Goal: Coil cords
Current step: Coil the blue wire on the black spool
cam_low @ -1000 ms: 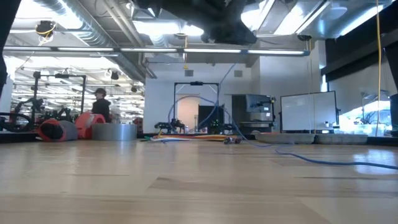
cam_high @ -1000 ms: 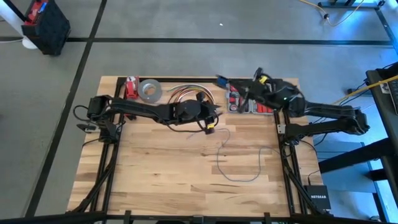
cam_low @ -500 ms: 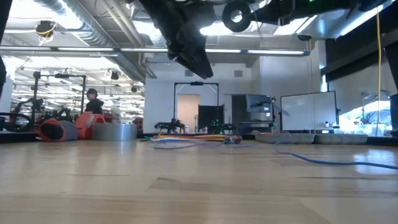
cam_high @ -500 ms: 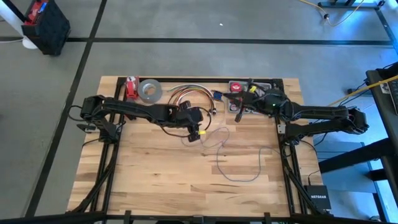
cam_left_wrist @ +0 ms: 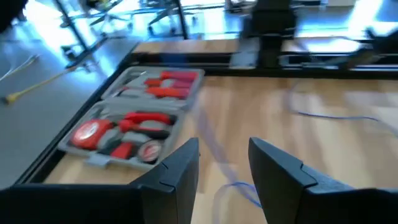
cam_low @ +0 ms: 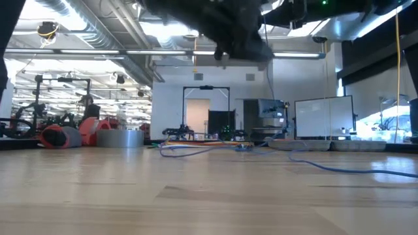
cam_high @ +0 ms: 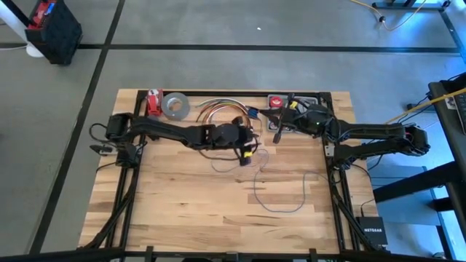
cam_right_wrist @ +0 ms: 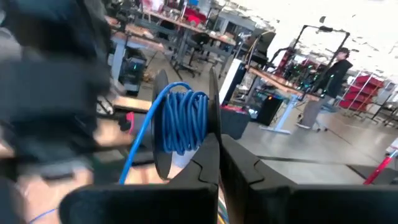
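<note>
Cord [cam_high: 280, 191] lies slack across surface [cam_high: 182, 204], one run wound on spool [cam_right_wrist: 180, 121]. Right gripper [cam_right_wrist: 219, 149] pinched shut on spool rim. Left gripper [cam_left_wrist: 224, 163] open, empty, above loose strand. Thin, limp, light, likely slippery: pinch mid-strand, near plug.

Wooden table [cam_high: 182, 204] with tool case [cam_high: 295, 116], tape roll [cam_high: 175, 105], cable bundle [cam_high: 218, 110], loose cord [cam_high: 284, 193].

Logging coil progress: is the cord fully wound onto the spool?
No. Some cord sits wound on the spool; a long length lies loose on the table.
</note>
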